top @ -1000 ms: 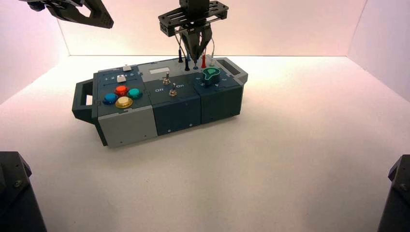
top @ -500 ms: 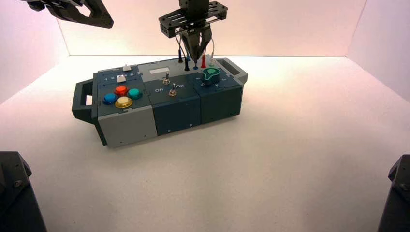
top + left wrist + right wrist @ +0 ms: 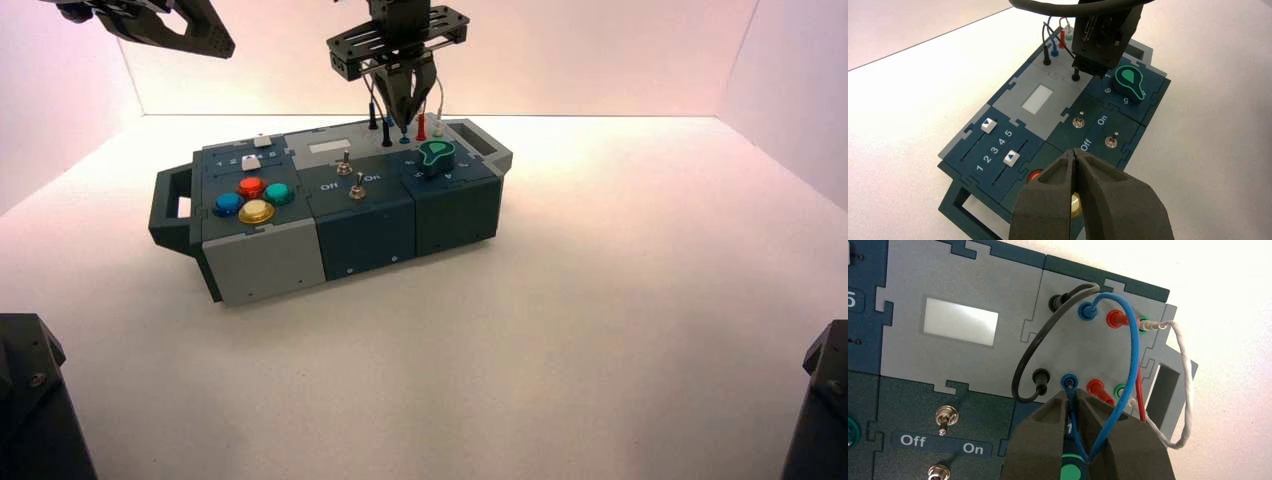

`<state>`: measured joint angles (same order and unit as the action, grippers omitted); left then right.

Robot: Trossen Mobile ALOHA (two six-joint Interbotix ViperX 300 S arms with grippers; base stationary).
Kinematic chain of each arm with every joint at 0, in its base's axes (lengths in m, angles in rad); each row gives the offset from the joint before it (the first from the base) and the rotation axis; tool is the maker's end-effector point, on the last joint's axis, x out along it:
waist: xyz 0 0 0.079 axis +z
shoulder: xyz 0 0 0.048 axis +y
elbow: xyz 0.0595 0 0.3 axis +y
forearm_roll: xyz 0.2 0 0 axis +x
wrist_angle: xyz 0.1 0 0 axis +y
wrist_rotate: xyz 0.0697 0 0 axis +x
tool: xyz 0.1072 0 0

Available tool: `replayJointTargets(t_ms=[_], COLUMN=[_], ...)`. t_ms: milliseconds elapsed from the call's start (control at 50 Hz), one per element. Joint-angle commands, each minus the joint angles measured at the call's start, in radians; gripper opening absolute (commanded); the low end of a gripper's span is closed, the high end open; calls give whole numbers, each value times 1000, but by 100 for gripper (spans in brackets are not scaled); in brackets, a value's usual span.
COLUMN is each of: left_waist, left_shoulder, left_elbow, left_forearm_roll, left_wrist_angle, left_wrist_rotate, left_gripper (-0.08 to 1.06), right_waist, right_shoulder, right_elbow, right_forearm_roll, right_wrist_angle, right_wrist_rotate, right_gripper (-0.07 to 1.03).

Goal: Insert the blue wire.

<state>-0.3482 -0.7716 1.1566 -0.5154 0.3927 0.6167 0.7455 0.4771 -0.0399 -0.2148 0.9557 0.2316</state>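
Observation:
The blue wire [image 3: 1134, 345] arches over the grey socket panel [image 3: 998, 365]. One end sits plugged into the far blue socket [image 3: 1088, 311]. My right gripper [image 3: 1073, 399] is shut on the wire's other plug [image 3: 1072, 392], whose tip is at the mouth of the near blue socket [image 3: 1069, 381]; how deep it sits I cannot tell. In the high view the right gripper [image 3: 404, 116] points straight down at the back of the box [image 3: 330, 200]. The left gripper [image 3: 1075, 159] is shut on nothing and hovers high over the box's button end [image 3: 205, 40].
A black wire [image 3: 1024, 357] loops between two black sockets beside the blue one. Red plugs [image 3: 1098, 389] and a white wire [image 3: 1188, 390] stand on the other side. The green knob [image 3: 437, 153], two toggle switches [image 3: 350, 175], sliders [image 3: 998, 142] and coloured buttons [image 3: 255, 198] fill the box's top.
The right gripper has sunk very slightly over the sockets, still shut on the blue plug. The left arm has stayed where it was.

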Motion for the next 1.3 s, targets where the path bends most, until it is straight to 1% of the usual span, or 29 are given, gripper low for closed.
replayJointTargets(t_ms=[20,300,680,1060,1300], left_waist=[-5,-5,-6,-6,-5], left_shoulder=[2,2,3,2,0], left_elbow=[-21,-21,-21,-21,-21], left_forearm_roll=[-2,-2,-2,-2,-2], left_wrist_angle=[-9,-9,-11,-11,-11], left_wrist_rotate=[2,2,2,2,2], left_gripper=[-3,-3,-3,-3,-3], right_waist=[-5,-5,-18,-25,-34], right_shoulder=[-17,8,14,20,21], right_elbow=[-21,-28,-14,8,32], right_forearm_roll=[-5,-6,-8,-18,-20], right_wrist_angle=[-2,-2,-2,-2,-25], right_wrist_rotate=[-3,-3,-3,-3,0], right_gripper=[-2,-2,-2,-2,-2])
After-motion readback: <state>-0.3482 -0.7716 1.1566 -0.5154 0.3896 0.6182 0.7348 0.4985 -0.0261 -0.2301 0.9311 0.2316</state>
